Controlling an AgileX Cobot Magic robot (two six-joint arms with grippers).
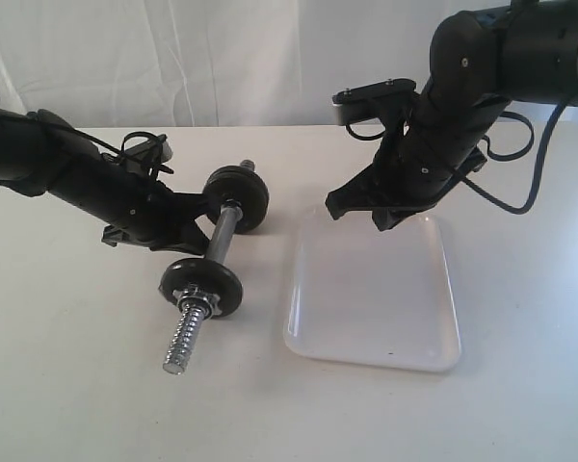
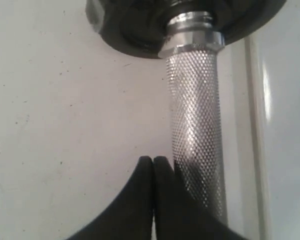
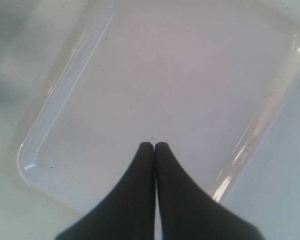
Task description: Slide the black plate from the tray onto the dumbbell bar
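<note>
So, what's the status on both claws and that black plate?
Left claw shut, beside dumbbell bar. Right claw shut, over tray. No plate showing in tray; black discs on bar.

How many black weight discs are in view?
2. One disc sits at the bar's far end, the other by its threaded near end. None on the tray; more may be stacked, hidden.

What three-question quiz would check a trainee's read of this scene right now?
1. True or false: the shallow glossy white rectangular tray holds a disc.
2. The matte-black round discs sit: A in the tray, B on the shiny chrome dumbbell bar, C loose on the table.
3. Fill in: the right end effector, closed, hangs over the ____.
Key: 1 false; 2 B; 3 tray.
</note>
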